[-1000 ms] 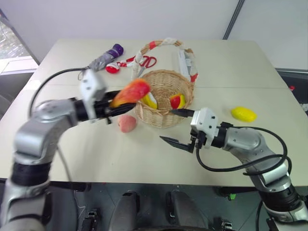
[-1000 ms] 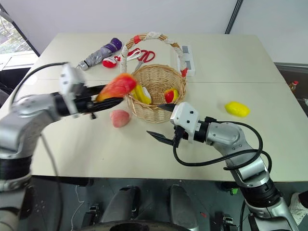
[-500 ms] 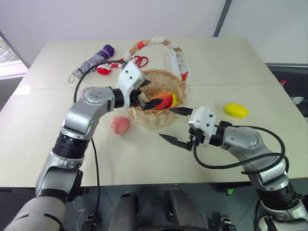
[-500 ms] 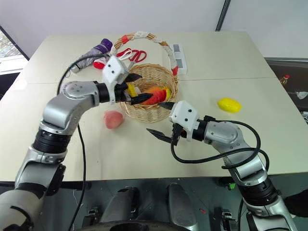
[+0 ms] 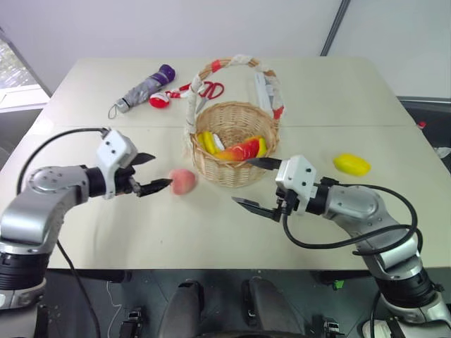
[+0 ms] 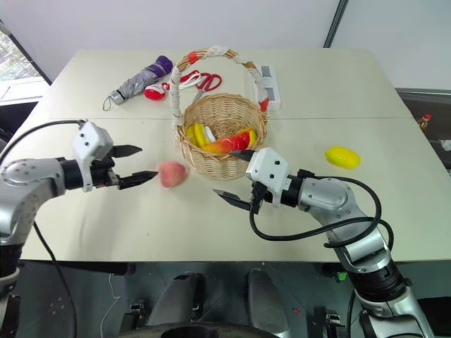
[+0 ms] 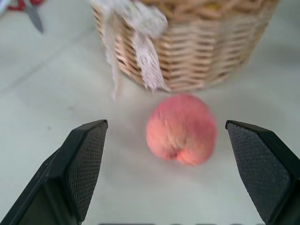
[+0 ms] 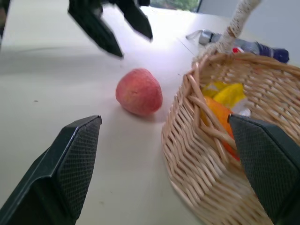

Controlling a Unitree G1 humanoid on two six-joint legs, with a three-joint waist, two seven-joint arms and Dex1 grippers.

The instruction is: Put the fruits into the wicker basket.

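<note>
Peach (image 5: 183,181), pink and round, lies before the spread left gripper (image 5: 152,173); right gripper (image 5: 256,186) spread

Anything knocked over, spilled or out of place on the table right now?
Nothing stands out. The wicker basket stands upright with fruit inside; the peach and lemon lie intact on the table, still outside it.

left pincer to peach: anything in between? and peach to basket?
Nothing visible. The left pincer is open and faces the peach across bare table. The peach lies just beside the wicker basket, apart from its wall; only the wall itself must be cleared, and the handle arches overhead.
</note>
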